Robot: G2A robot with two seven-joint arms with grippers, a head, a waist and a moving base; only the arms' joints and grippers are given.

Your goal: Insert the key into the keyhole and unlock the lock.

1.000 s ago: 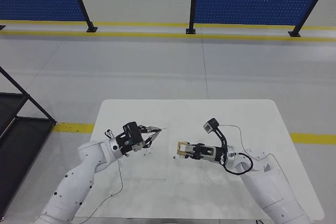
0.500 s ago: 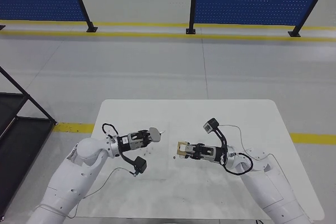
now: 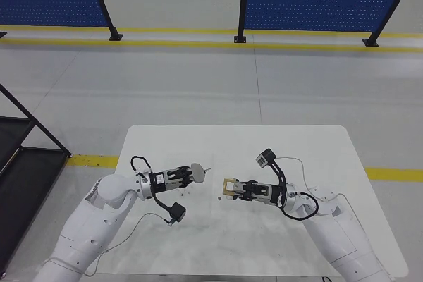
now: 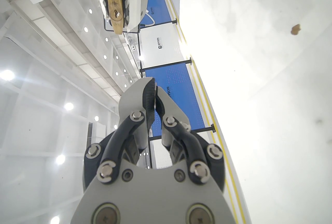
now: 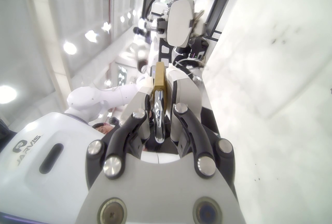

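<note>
At left hand (image 4: 153,91): fingers pressed together on the key (image 3: 206,169). The pinch is seen edge-on from the wrist, so little of the key shows there. From above, the thin tip sticks out past the fingertips and points toward the lock (image 3: 229,187). Tip and lock are near but not touching.

Right hand (image 5: 158,85): pinching the lock by its flat brass sides, shackle (image 5: 158,116) back toward the wrist. The lock is held above the surface (image 3: 303,148), about midway across it. The keyhole (image 4: 116,13) is on the lock's end face, turned toward the left hand.

Change: a second ago the left wrist sat with its camera on top. Half a second ago it had rolled about a quarter turn, camera and cable out to the side nearer the robot. Since then it has only crept slightly toward the lock. Right hand and lock unmoved throughout.

Reading: the roll looks like lining the blade up with the slot, with the right hand serving as a fixed vise. This is the approach; insertion has not begun. Next comes a slow, straight push along the key's line. The tip seems to sit a little farther from the robot than the keyhole, so a small sideways correction is likely first. Risk: the tip catches the brass face and the key twists in the pinch.
</note>
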